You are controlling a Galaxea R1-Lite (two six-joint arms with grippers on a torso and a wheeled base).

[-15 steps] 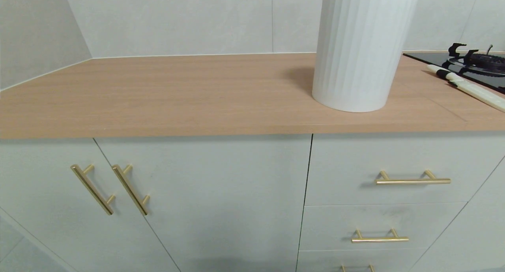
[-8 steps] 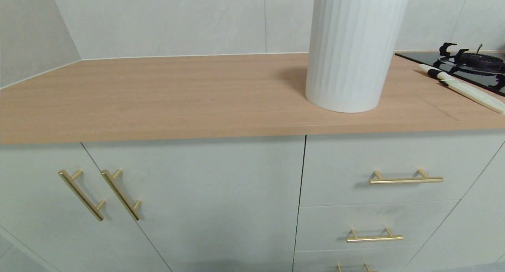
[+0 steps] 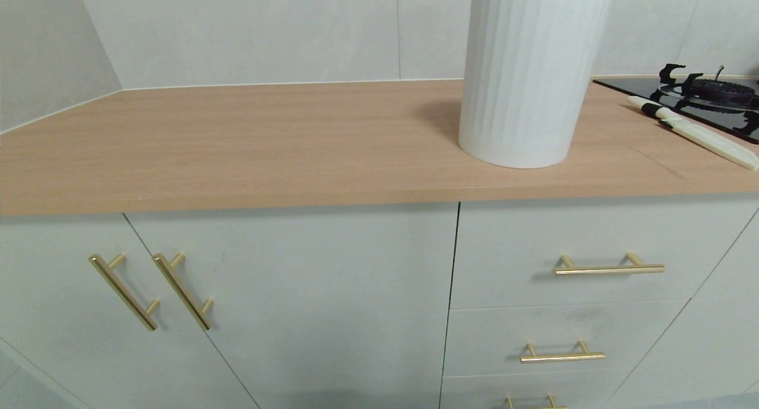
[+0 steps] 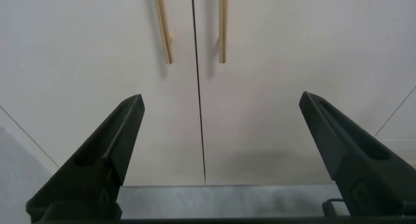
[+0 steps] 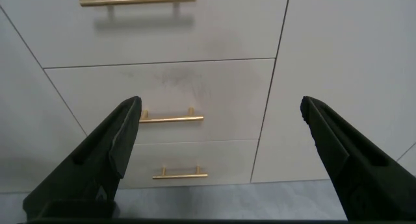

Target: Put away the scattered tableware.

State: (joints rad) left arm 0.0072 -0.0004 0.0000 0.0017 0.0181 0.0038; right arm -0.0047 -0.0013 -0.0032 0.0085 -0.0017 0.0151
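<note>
Left gripper (image 4: 221, 97) has its jaws wide apart facing the cabinet doors (image 4: 273, 120), and right gripper (image 5: 221, 100) has the same facing the drawers (image 5: 162, 87). The head view adds the table (image 3: 267, 142). Right of the white ribbed vessel (image 3: 522, 71), the knife (image 3: 697, 135) lies flat beside the hob (image 3: 711, 95); I'd guess it's light, stiff and slick, so I'd grip the black-banded handle end.

The ribbed holder (image 3: 522, 71) is white, the wood-grain countertop (image 3: 237, 142) tan, the handles (image 3: 609, 269) gold.

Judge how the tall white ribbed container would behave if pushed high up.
The container narrows toward its base, so a high push would probably tip it. Its ribs may aid grip. It stands near the counter edge, so it might fall off.
</note>
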